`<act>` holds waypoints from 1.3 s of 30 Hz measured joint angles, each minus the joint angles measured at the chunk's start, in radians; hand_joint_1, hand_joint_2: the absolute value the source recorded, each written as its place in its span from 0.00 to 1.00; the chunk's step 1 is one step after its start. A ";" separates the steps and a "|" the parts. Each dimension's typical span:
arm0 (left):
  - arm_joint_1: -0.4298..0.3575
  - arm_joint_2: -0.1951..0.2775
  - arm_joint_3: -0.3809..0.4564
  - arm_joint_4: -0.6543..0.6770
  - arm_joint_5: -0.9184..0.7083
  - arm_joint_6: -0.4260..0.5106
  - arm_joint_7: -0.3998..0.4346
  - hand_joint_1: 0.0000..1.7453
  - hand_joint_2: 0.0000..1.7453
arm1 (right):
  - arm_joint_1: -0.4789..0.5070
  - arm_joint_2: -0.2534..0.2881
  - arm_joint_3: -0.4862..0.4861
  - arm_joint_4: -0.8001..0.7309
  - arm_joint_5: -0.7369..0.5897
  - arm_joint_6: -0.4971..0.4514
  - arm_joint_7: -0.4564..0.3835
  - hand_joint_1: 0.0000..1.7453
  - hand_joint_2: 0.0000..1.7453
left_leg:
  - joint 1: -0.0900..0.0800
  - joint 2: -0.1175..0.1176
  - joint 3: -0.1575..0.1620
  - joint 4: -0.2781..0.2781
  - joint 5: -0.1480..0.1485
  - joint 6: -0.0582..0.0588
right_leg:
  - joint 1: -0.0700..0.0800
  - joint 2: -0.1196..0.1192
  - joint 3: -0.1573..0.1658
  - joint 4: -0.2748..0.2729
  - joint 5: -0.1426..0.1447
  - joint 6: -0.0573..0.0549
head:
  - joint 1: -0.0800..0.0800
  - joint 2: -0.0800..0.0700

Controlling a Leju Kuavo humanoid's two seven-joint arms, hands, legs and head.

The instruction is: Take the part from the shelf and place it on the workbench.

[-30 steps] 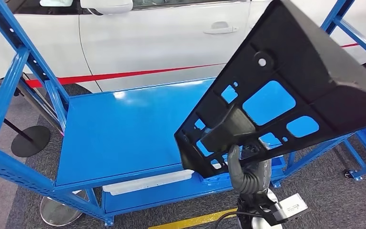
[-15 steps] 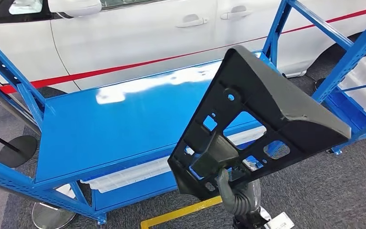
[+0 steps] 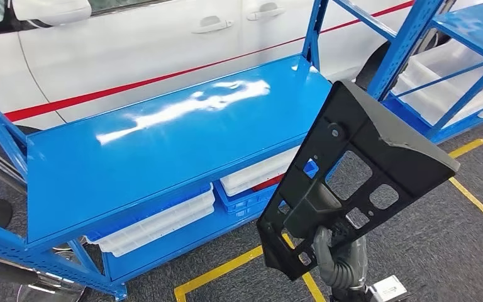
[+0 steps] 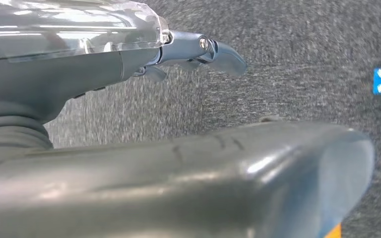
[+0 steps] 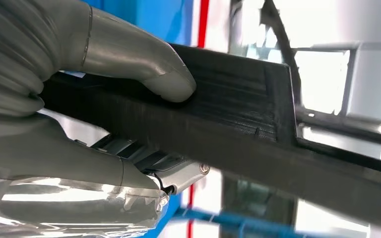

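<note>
Since a second ago the whole head view has swung, so the camera has turned and the blue counter (image 3: pixel 151 151) now lies across the left and middle. Going left to right: the left hand (image 4: pixel 198 49) hangs over the grey floor holding nothing, its fingers apart; the right hand (image 3: pixel 343 255) clenches the low end of the black part (image 3: pixel 358 170), held in the air off the counter's right front corner. With the grip so low, the long part could lever loose, or its top could strike the blue upright (image 3: pixel 409 38) while turning.

Right hand (image 3: pixel 336 255) holds black part (image 3: pixel 358 170) beside blue workbench (image 3: pixel 132 163).
</note>
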 joint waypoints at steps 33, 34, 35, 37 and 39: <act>-0.011 0.039 0.121 -0.003 0.140 0.108 0.010 0.00 0.00 | 0.141 -0.091 -0.112 0.047 -0.208 -0.006 0.000 1.00 1.00 | -0.004 0.034 0.011 -0.005 -0.003 0.001 | -0.016 -0.018 0.045 -0.026 0.021 0.006 | -0.002 0.000; -0.011 0.038 0.126 -0.003 0.144 0.116 0.014 0.00 0.00 | 0.141 -0.098 -0.111 0.051 -0.208 -0.010 0.000 1.00 1.00 | 0.000 0.047 0.011 0.002 -0.008 -0.006 | -0.022 -0.035 0.087 -0.098 0.052 0.013 | -0.002 0.000; -0.012 0.038 0.130 -0.004 0.147 0.124 0.018 0.00 0.00 | 0.141 -0.103 -0.109 0.054 -0.208 -0.016 0.000 1.00 1.00 | 0.000 0.057 0.011 0.009 -0.014 -0.015 | -0.023 -0.057 0.122 -0.162 0.073 0.015 | -0.002 0.000; -0.013 0.039 0.137 -0.005 0.151 0.138 0.023 0.00 0.00 | 0.140 -0.113 -0.105 0.058 -0.208 -0.029 0.000 1.00 1.00 | -0.003 0.075 0.012 0.022 -0.025 -0.032 | -0.020 -0.083 0.157 -0.229 0.088 0.003 | -0.002 0.000; -0.016 0.039 0.144 -0.006 0.154 0.147 0.026 0.00 0.00 | 0.139 -0.120 -0.097 0.060 -0.209 -0.044 0.000 1.00 1.00 | -0.004 0.092 0.017 0.023 -0.029 -0.043 | -0.016 -0.068 0.150 -0.226 0.087 -0.018 | -0.003 0.000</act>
